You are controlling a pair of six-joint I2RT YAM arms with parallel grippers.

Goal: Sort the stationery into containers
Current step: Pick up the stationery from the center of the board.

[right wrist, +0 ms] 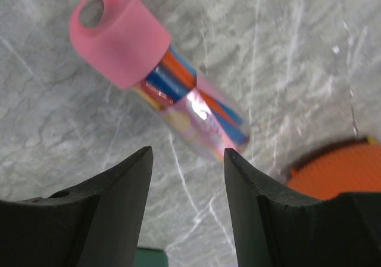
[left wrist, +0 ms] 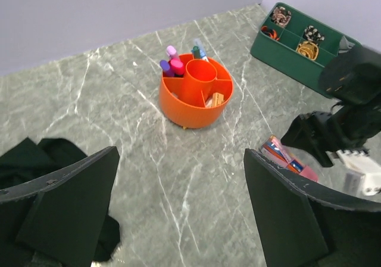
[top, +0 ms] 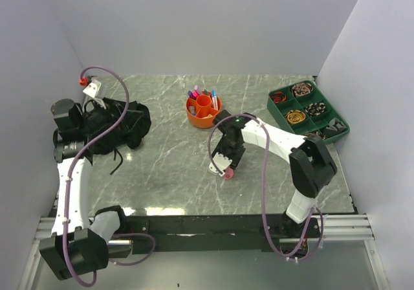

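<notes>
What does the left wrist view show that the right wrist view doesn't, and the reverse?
Only left wrist: the black cloth and markers standing in the orange holder. Only right wrist: the end hole in the tube's pink cap. Both: the tube lying on the table and part of the holder and of the green tray.

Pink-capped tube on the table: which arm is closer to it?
Right. The right gripper hangs just over the pink-capped tube, open; the left gripper is far off to the left, by the black cloth.
</notes>
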